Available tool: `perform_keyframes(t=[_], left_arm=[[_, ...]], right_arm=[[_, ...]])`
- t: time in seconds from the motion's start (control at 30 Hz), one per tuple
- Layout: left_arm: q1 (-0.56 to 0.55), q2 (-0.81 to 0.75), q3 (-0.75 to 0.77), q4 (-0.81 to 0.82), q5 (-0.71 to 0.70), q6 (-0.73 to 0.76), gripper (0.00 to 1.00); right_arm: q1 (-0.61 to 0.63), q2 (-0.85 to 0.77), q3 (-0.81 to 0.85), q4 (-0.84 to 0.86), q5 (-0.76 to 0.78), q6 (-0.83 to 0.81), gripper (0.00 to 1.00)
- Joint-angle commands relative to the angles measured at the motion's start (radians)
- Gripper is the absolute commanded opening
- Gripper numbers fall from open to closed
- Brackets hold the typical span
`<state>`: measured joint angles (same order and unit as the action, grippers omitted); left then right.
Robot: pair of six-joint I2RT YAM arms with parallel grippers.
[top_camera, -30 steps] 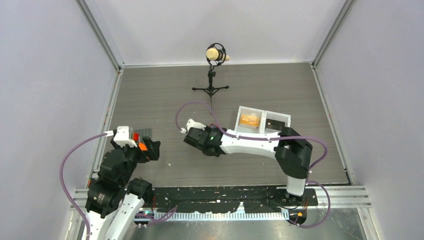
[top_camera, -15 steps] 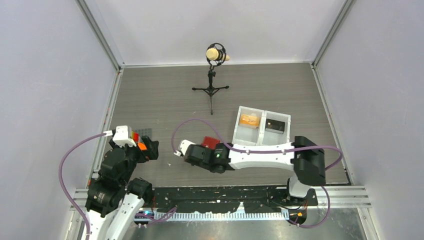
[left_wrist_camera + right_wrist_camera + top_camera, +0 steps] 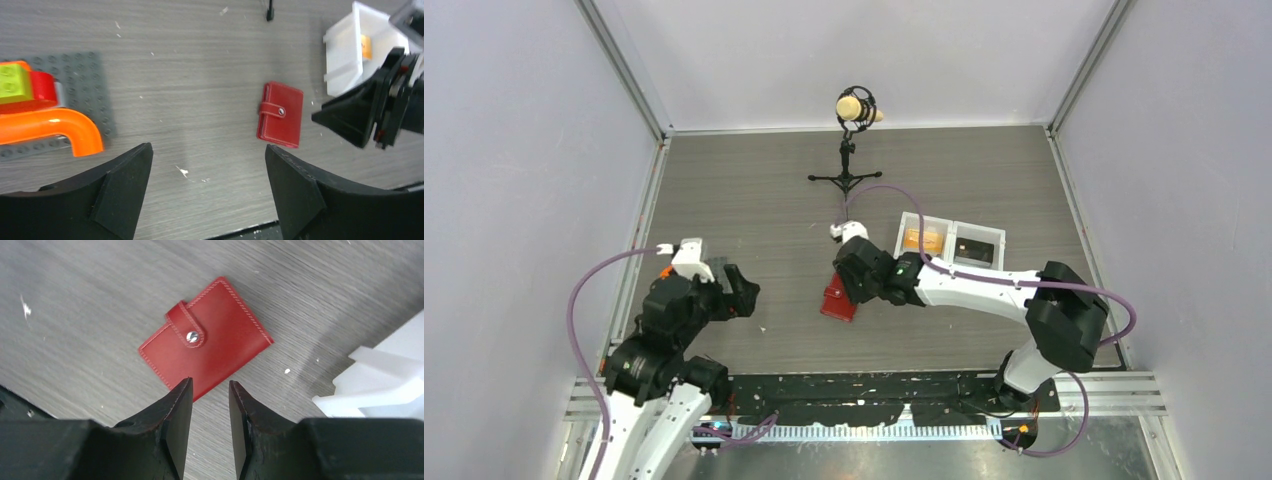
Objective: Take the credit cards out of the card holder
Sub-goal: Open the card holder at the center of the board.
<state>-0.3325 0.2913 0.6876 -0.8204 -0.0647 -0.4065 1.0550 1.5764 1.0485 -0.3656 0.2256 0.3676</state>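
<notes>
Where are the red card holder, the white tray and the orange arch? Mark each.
card holder (image 3: 212, 347): right wrist view, middle of its front cover.
white tray (image 3: 344, 57): left wrist view, its outer side wall.
orange arch (image 3: 50, 124): left wrist view, its straight span.

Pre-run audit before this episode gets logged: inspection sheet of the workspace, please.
Surface: grey wood-grain table, small white flecks.
Job's things: red card holder flat on the table, snap strap closed; credit cards: nothing seen.
Clutter: white two-compartment tray holding an orange item and a dark item; grey baseplate with orange arch, red brick and lime brick; microphone on a tripod.
End effectors: left end effector wide open, empty; right end effector narrowly open, empty, beside the holder.
Cables: purple left cable; purple right cable arcs past the tripod.
Surroundings: pale walls, metal frame posts.
</notes>
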Motion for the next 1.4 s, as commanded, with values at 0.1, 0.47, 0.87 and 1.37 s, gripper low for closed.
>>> perform_keyframes(t=[0.1,0.47,0.87,1.37], left_arm=[[0.003,0.207,-0.024,0.130,0.219,-0.088,0.78],[-0.083,0.322,-0.134,0.318,0.209,-0.174,0.75],[-0.115,0.378,-0.200,0.386,0.217,-0.188,0.72],[-0.258,0.551,-0.195,0.508,0.123,-0.188,0.61]], right_arm=[[-0.094,-0.076,-0.122,0.171,-0.047,0.357,0.42],[-0.093,0.011,-0.199,0.254,-0.052,0.532,0.42],[-0.088,0.066,-0.196,0.260,-0.016,0.576,0.43],[-0.074,0.051,-0.300,0.563,-0.187,0.439,0.06]])
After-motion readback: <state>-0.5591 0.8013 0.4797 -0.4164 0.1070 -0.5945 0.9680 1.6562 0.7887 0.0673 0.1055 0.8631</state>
